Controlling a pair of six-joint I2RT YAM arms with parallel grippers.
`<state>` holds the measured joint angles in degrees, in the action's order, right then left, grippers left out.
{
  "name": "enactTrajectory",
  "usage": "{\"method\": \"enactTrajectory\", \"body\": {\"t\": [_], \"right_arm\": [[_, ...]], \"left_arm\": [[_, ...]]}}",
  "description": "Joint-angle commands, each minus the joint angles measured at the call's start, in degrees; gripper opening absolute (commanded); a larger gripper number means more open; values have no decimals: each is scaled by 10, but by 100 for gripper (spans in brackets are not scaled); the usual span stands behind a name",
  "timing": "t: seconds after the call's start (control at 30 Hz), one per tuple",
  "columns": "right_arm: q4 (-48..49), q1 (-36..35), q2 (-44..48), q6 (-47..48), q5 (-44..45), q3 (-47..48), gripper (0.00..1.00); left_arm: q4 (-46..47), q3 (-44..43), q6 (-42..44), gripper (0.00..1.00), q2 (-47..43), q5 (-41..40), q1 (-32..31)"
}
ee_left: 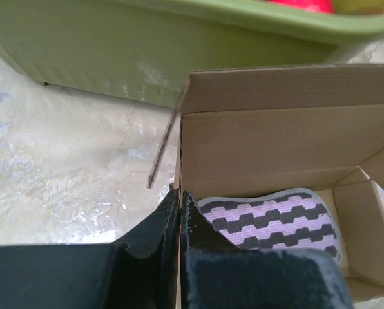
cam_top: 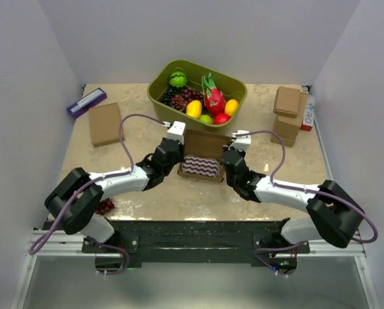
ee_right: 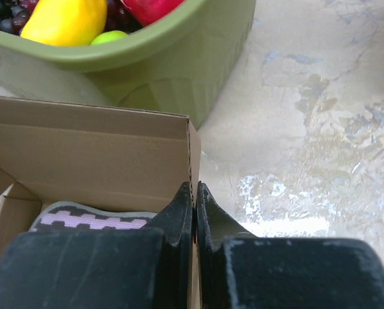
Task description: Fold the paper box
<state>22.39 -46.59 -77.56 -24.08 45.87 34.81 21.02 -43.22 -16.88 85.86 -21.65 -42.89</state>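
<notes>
The paper box stands open in the middle of the table, brown cardboard with its lid flap raised at the back. Inside lies a pad with purple and black wavy stripes. My left gripper is shut on the lid's left side flap, one finger inside, one outside. My right gripper is shut on the right side flap the same way. The striped pad also shows in the left wrist view and in the right wrist view.
A green tub of toy fruit stands just behind the box. A flat brown box and a purple item lie at the back left. Stacked small brown boxes stand at the back right. Dark grapes lie by the left arm.
</notes>
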Motion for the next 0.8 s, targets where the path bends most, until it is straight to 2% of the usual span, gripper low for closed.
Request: {"method": "enactTrajectory", "body": {"t": [0.0,0.33,0.47,0.5,0.57,0.6,0.67,0.7,0.77], "right_arm": [[76,-17,-11,-67,41,-24,0],[-1,-39,5,-138,76,-42,1],[-36,-47,13,-172,73,-42,7],[-59,-48,20,-179,70,-40,15],[-90,-47,34,-201,66,-33,24],[-118,-48,50,-207,58,-30,36],[-137,-48,69,-210,46,-26,46],[-158,-48,90,-214,38,-25,55],[-178,-47,113,-220,28,-26,61]], "left_arm": [[115,37,-5,0,25,-30,-33],[154,87,-24,0,47,-94,-68],[146,91,-23,0,64,-134,-88],[145,92,-22,0,66,-144,-96],[144,98,-21,0,73,-166,-102],[143,100,-23,0,75,-175,-107],[142,104,-23,0,79,-197,-112],[141,104,-23,0,81,-202,-112],[146,110,-19,0,83,-213,-115]]}}
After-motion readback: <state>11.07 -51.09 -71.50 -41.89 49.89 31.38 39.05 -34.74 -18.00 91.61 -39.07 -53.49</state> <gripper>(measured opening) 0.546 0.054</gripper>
